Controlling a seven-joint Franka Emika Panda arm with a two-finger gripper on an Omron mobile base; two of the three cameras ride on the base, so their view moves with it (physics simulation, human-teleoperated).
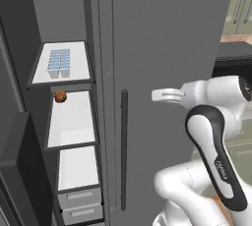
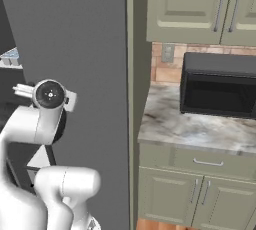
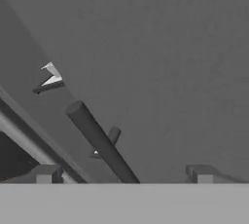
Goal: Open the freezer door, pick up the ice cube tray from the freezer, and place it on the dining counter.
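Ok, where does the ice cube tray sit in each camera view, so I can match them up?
Left base view: ice cube tray on the top white shelf of the freezer, upper left.
Right base view: a sliver of it at the left edge.
Hand view: faces the plain grey door and its bar handle instead.
Shared landmark: that plain grey door, right of the freezer.

Flat, even rendered light, dim inside the freezer [image 1: 44, 23], soft shadows, slightly coarse and blurry.
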